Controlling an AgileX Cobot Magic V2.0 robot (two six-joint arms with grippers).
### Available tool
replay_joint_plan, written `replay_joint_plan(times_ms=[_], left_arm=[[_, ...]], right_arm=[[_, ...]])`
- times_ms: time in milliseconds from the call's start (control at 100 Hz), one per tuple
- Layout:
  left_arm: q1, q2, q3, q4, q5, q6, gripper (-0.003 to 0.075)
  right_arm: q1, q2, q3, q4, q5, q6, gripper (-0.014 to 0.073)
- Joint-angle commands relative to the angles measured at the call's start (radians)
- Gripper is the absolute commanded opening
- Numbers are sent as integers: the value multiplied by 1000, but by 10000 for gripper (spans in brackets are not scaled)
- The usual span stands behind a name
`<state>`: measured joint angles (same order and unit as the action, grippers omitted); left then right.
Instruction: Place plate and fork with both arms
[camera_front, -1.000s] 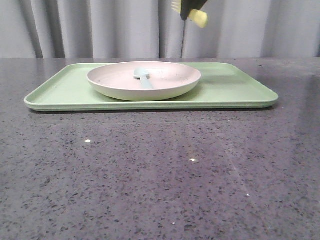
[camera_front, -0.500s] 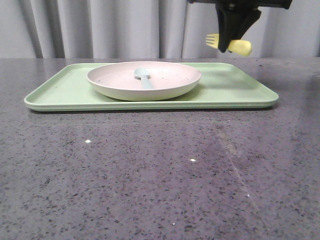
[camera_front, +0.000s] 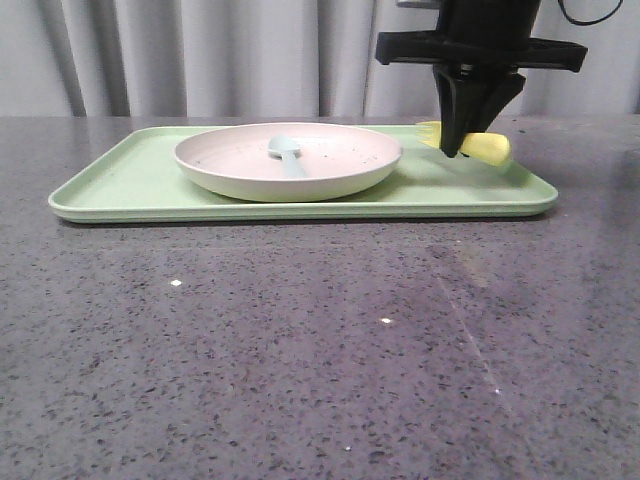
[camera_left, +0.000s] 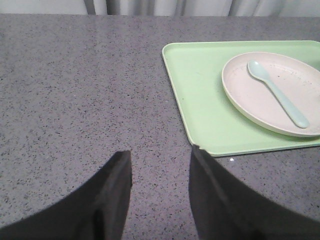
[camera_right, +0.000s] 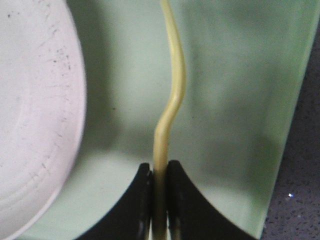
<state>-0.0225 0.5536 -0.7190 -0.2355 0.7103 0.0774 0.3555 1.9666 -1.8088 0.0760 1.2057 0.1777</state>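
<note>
Fork (camera_front: 478, 146) — in right pincer (camera_front: 458, 150), above tray (camera_front: 130, 185)

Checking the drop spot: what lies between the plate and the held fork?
Only bare tray between plate and fork, in the right wrist view.

Dark grey speckled stone-look tabletop (camera_front: 300, 340): polished, faintly glossy. Large rectangular light green tray (camera_front: 130, 185): smooth, matt plastic. Round pale pinkish-cream speckled plate (camera_front: 240, 165): matt finish. Small bright yellow fork (camera_right: 172, 95): smooth plastic. Pale blue-grey spoon (camera_left: 277, 95): matt.
</note>
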Motion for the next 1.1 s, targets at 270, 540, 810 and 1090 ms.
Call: replay_joint_plan(times_ms=[270, 540, 810, 1090], left_arm=[[1, 3, -30, -11, -79, -2, 271], [1, 3, -30, -11, -79, -2, 271], [1, 3, -30, -11, -79, -2, 271], [1, 3, -30, -11, -79, -2, 271]], right_arm=[[-4, -59, -22, 24, -40, -11, 295], [-4, -69, -22, 22, -45, -11, 287], [-4, -135, -17, 16, -48, -11, 287], [-4, -329, 145, 16, -167, -11, 287]])
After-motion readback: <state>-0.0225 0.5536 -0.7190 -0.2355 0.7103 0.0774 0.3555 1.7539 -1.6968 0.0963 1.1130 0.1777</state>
